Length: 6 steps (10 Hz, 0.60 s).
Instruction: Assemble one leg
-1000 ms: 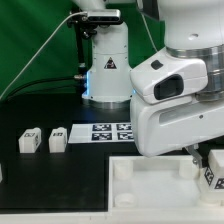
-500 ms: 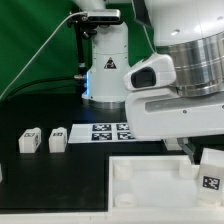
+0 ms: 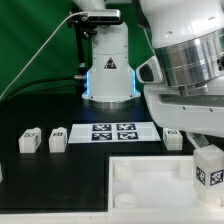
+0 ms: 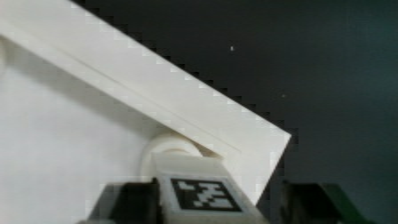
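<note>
1. Your gripper is closed on the leg, with one dark finger on each side.
2. The leg stands upright at a corner of the white panel, at the exterior view's right.
3. You cannot tell if the leg touches the panel.
4. A loose block lies beside the marker board.

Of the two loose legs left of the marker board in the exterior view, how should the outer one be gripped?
I would take the outer leg from straight above, by its two flat side faces: it lies on its side, blank end facing the camera, with a clear gap to the neighbour leg.
</note>
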{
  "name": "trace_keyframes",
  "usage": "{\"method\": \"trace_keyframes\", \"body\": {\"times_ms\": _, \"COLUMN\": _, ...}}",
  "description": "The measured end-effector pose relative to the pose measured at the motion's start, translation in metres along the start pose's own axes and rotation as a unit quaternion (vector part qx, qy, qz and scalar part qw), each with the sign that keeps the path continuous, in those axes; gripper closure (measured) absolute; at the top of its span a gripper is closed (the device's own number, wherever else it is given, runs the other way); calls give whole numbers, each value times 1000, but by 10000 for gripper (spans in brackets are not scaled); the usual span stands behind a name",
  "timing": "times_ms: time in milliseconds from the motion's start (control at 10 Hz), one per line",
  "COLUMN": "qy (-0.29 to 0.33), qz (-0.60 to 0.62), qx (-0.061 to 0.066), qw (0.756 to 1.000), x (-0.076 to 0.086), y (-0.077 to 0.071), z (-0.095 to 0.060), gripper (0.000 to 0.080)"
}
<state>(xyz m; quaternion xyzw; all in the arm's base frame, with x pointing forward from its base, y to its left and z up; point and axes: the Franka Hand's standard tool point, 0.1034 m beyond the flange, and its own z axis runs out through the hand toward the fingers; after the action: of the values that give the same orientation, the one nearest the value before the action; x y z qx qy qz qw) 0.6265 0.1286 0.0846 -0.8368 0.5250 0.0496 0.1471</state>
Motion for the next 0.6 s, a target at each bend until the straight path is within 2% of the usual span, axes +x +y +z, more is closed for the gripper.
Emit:
{"method": "trace_keyframes", "body": {"times_ms": 100, "qy": -4, "qz": 43, "qx": 6, "qw": 999, "x": -1, "y": -1, "z": 1, "gripper": 466}}
{"method": "trace_keyframes", "body": {"times_ms": 200, "qy": -2, "qz": 69, "qx": 19, "qw": 997, "x": 1, "y": -2, "z": 1, "gripper": 466}}
{"method": "trace_keyframes", "body": {"times_ms": 400, "qy": -3, "qz": 64, "qx": 18, "qw": 998, "x": 0, "y": -1, "z": 1, "gripper": 467}}
{"method": "trace_keyframes", "body": {"times_ms": 500, "qy": -3, "qz": 57, "qx": 18, "qw": 998, "x": 0, "y": -1, "z": 1, "gripper": 271}}
{"method": "trace_keyframes", "body": {"times_ms": 600, "qy": -4, "qz": 18, "qx": 16, "qw": 1000, "x": 1, "y": 0, "z": 2, "gripper": 271}}
